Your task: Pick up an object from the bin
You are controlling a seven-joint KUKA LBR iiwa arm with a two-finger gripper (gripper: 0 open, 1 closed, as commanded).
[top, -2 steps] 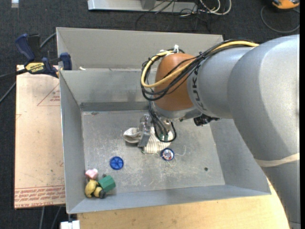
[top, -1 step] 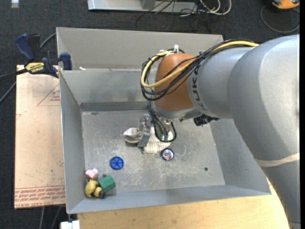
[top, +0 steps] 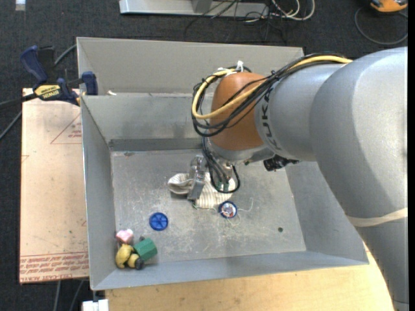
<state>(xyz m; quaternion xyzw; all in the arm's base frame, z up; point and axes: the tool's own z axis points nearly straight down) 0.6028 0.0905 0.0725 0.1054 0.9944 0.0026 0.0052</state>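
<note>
The pincer is low over the middle of the grey bin, its metal tip down among two pale things on the floor. Whether it is released or clenched cannot be told: its end merges with the pale things beneath it, and the wrist above covers its upper part.

Just to its left, touching it or very nearly so, lies a cream rounded piece, whose right end is hidden behind the pincer. Directly under the tip lies a whitish ribbed piece; its upper part is covered, and its kind cannot be made out. Whether either of them is gripped cannot be seen.

Just beside the ribbed piece, on its right, sits a small round badge with a blue rim and a reddish middle. A blue disc lies flat, apart from these, towards the front left. In the front left corner a pink piece, a yellow toy and a green block are huddled together, their shapes hard to read.

An orange cover caps the wrist, with yellow and black cables looped round it. The broad grey arm comes in from the right, is cut off at the edge, and hides part of the bin's right wall.
</note>
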